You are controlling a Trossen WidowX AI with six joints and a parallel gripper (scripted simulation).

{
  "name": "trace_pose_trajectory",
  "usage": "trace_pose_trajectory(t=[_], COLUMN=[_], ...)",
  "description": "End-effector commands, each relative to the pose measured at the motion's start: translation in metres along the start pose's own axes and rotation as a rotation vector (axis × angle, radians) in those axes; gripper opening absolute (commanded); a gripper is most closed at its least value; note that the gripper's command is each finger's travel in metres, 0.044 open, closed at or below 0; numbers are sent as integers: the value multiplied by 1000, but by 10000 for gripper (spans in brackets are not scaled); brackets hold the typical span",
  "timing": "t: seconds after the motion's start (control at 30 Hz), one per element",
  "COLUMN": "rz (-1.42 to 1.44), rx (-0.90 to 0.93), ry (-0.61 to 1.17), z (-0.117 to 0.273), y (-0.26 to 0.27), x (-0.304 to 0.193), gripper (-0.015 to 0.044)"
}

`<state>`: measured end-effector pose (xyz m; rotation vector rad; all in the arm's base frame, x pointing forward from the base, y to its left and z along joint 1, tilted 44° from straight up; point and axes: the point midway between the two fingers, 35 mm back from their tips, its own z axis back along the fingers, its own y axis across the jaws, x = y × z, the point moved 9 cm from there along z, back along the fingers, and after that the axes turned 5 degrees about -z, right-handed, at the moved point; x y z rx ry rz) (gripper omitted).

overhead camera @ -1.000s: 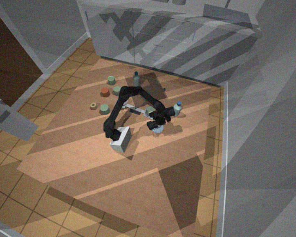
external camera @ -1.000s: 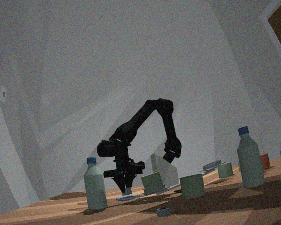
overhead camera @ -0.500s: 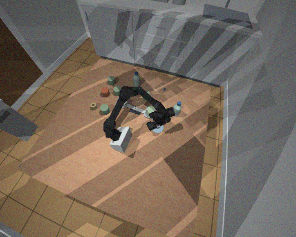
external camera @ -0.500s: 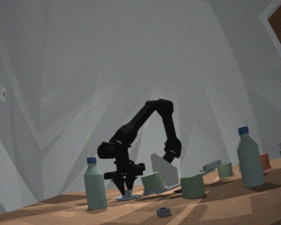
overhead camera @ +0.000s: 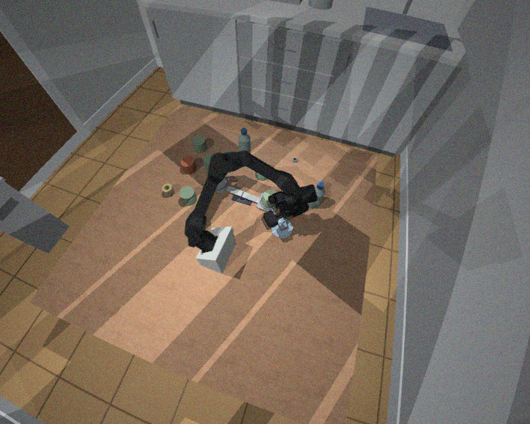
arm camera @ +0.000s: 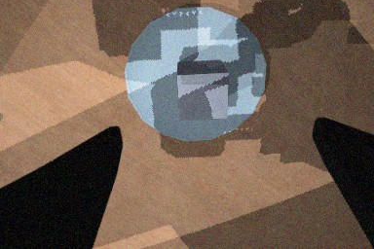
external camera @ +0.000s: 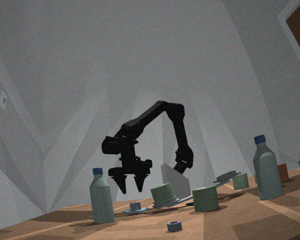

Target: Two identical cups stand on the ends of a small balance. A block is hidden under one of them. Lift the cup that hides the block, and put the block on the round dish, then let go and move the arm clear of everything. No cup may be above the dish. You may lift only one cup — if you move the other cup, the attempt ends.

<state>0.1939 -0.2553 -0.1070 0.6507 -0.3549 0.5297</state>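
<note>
The small grey block [overhead camera: 282, 223] [external camera: 135, 206] [arm camera: 202, 105] rests on the round light-blue dish [overhead camera: 276, 232] [external camera: 143, 210] [arm camera: 141, 66], near its middle. My gripper [external camera: 133, 192] [arm camera: 218, 131] is open and empty, a little above the block, its fingertips apart and touching nothing. The balance [overhead camera: 242, 194] [external camera: 186, 199] is tilted. A green cup [overhead camera: 266, 198] [external camera: 162, 195] stands on its low end, beside the dish and leaning with the end. The high end [overhead camera: 222, 184] [external camera: 226, 176] carries no cup. No cup is above the dish.
A blue-capped bottle [overhead camera: 318, 197] [external camera: 101, 202] stands close to the gripper; another bottle [overhead camera: 244, 143] [external camera: 267, 173] is farther off. Green cylinders [overhead camera: 187, 195] [external camera: 205, 198], a red one [overhead camera: 187, 165] and a small ring [overhead camera: 294, 160] [external camera: 174, 226] stand around the balance.
</note>
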Motion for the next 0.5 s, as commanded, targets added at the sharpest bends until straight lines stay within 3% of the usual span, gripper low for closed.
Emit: trace_pose_trajectory(t=[0.0,0.13,0.47], rz=[2,-3,-3], rx=[16,7,7], ry=[5,1,1], z=[10,46,46], y=[2,4,4], x=[0,-2,-2], gripper=[440,440,440])
